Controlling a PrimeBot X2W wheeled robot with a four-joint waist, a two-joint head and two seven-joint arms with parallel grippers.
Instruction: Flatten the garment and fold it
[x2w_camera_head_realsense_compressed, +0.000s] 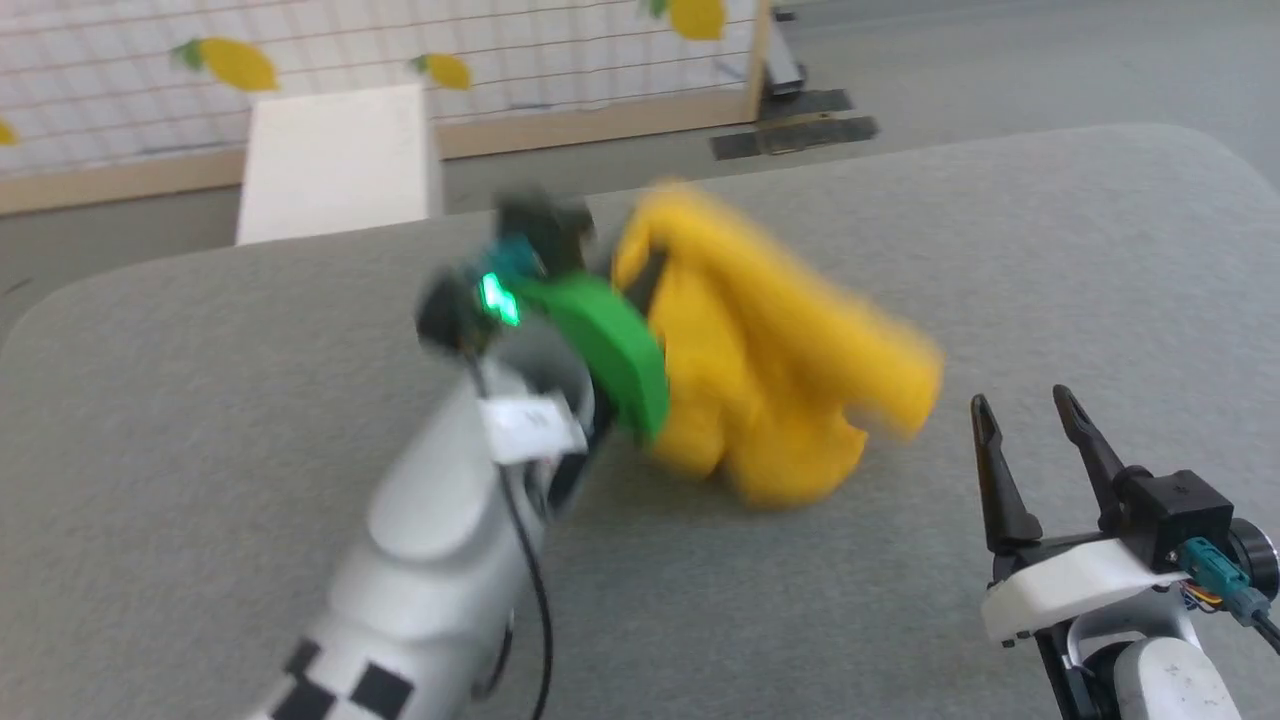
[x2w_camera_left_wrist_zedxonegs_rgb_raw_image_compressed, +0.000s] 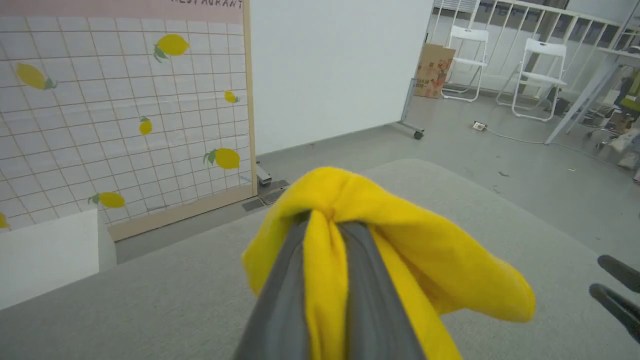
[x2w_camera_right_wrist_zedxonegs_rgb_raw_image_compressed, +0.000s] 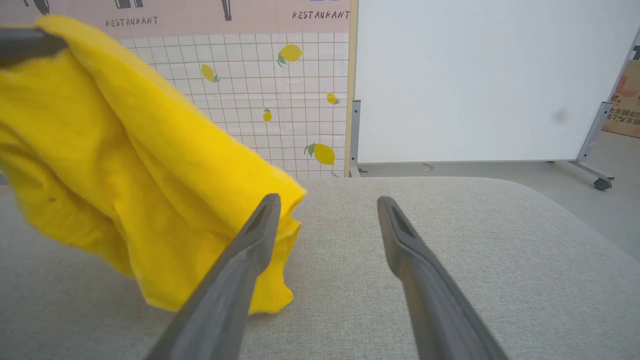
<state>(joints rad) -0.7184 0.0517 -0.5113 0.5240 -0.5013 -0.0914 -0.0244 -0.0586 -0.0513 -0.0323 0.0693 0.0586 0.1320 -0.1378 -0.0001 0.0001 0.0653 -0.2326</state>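
Note:
The garment (x2w_camera_head_realsense_compressed: 770, 370) is a bunched mustard-yellow T-shirt, lifted off the grey table (x2w_camera_head_realsense_compressed: 200, 420), with its lower folds hanging above the surface. It is blurred in the head view. My left gripper (x2w_camera_head_realsense_compressed: 640, 275) is shut on a pinch of the garment's upper edge. In the left wrist view the fabric (x2w_camera_left_wrist_zedxonegs_rgb_raw_image_compressed: 425, 265) squeezes out between and drapes over the closed left gripper (x2w_camera_left_wrist_zedxonegs_rgb_raw_image_compressed: 327, 216). My right gripper (x2w_camera_head_realsense_compressed: 1020, 402) stands open near the table's right front, just right of the garment (x2w_camera_right_wrist_zedxonegs_rgb_raw_image_compressed: 125, 165). Nothing lies between the right gripper (x2w_camera_right_wrist_zedxonegs_rgb_raw_image_compressed: 328, 202) fingers.
A white box (x2w_camera_head_realsense_compressed: 335, 165) stands beyond the table's far edge, in front of a lemon-patterned tile partition (x2w_camera_left_wrist_zedxonegs_rgb_raw_image_compressed: 125, 115). A white wheeled panel (x2w_camera_right_wrist_zedxonegs_rgb_raw_image_compressed: 475, 80) stands behind the table's far right. White folding chairs (x2w_camera_left_wrist_zedxonegs_rgb_raw_image_compressed: 537, 75) are far off. The table's right half (x2w_camera_right_wrist_zedxonegs_rgb_raw_image_compressed: 500, 240) is bare.

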